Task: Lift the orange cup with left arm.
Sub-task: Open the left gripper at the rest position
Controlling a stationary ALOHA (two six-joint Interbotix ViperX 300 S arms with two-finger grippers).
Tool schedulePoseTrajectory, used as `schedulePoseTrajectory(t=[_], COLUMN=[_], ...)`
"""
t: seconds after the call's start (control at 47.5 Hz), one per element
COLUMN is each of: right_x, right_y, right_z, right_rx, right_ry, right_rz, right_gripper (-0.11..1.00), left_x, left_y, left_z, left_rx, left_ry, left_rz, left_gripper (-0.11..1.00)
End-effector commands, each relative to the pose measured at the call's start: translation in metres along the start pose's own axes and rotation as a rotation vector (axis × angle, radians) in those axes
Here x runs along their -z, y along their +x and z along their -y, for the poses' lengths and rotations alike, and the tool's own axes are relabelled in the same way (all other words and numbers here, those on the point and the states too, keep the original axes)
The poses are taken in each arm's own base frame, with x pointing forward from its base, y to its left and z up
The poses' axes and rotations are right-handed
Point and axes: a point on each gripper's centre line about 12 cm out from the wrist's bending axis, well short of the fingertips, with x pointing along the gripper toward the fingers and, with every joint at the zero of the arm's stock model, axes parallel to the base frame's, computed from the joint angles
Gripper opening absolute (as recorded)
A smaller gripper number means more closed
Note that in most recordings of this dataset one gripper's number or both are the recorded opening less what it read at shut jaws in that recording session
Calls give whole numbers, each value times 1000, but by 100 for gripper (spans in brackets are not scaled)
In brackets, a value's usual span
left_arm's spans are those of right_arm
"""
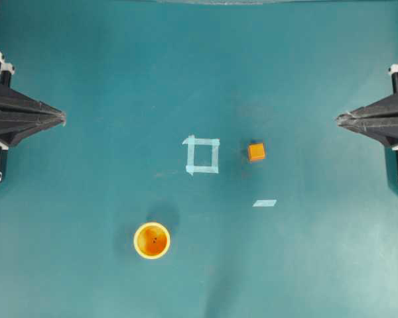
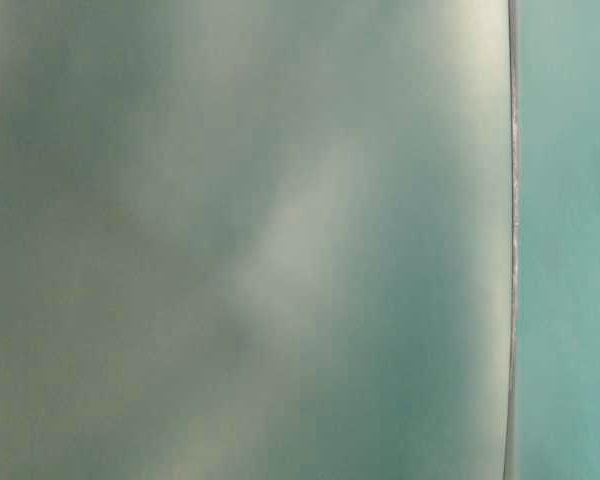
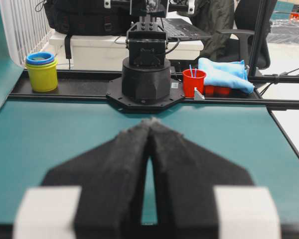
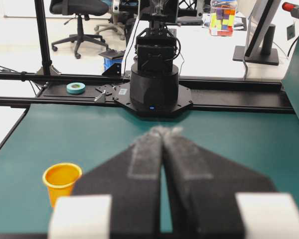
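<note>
Both arms parked at the edges, jaws pressed together, holding nothing.
Cup (image 1: 152, 240) sits low, left of centre on the bench (image 1: 305, 265); left gripper (image 1: 62, 118) waits mid-left, right gripper (image 1: 339, 119) mid-right.

Orange cup (image 1: 152, 240) upright, untouched.

Teal table (image 1: 86, 265) with orange cup (image 1: 152, 240), orange cube (image 1: 256, 152), tape square (image 1: 202, 155).

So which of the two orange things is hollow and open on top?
The orange cup, round with a yellow rim, near the table's front edge; the orange cube beside the tape square is solid.
</note>
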Motion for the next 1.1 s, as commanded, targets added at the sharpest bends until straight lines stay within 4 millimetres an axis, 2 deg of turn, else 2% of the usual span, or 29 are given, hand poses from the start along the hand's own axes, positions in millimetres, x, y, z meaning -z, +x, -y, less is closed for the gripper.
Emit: schedulePoseTrajectory(t=[0.0,0.084,0.253,0.464,0.569,0.716,0.843,0.948,1.075], right_x=[-7,-8,-5,-6,-5,-4,-5,-5,-5], right_y=[3,6,11,12,12,12,12,12,12], right_z=[0,0,0,0,0,0,0,0,0], right_rx=[0,0,0,0,0,0,-2,0,0], right_ry=[2,0,0,0,1,0,0,0,-2], right_rz=[14,-29,-124,-129,-132,-137,-133,-132,-135], right_gripper=[-1,0,0,0,0,0,0,0,0], left_x=[2,6,11,17,21,27,35,41,51], left_y=[1,0,-2,-2,0,3,7,12,17], left_z=[0,0,0,0,0,0,0,4,14], left_rx=[1,1,0,-1,-2,-3,-3,14,58], left_ry=[15,15,12,-3,-8,-18,-29,-30,-26], left_rz=[-49,-106,-163,-198,-218,-244,-273,-292,-331], left_gripper=[-1,7,6,12,24,54,74,83,85])
